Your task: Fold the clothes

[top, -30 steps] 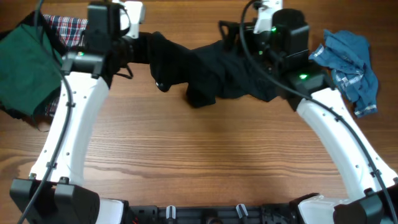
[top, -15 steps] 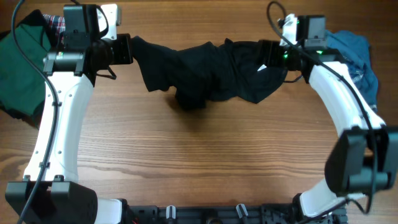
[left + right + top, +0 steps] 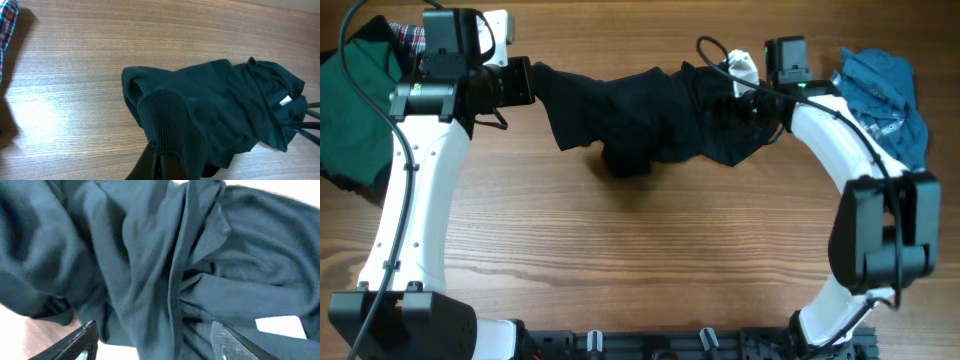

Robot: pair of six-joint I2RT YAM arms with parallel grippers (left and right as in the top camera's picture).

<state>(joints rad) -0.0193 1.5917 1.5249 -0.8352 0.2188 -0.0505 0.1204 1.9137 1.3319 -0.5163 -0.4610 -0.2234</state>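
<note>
The left gripper (image 3: 159, 161), jaws pressed together, pinches a ribbed edge of the black shirt (image 3: 640, 120) near the far-left part of the wooden table (image 3: 640, 250). In the left wrist view the cloth rises into the closed fingers and spreads away in a crumpled heap on the wood. The right gripper (image 3: 155, 340) has its jaws spread wide at the shirt's other end. Dark folds lie between and beyond its two fingers (image 3: 82, 339), and it is not clear whether the pads touch the cloth. A small white tag (image 3: 280, 325) shows among the folds close to it. From overhead, the shirt stretches in a sagging, bunched band between the two grippers along the far edge of the table, with its middle drooping onto the surface. At the far-right corner, just behind the right arm, lies a crumpled blue garment (image 3: 880, 100). At the far-left corner, a dark green cloth (image 3: 345, 110) lies beside a red plaid cloth (image 3: 412, 35). The near half of the table shows bare wood grain.
</note>
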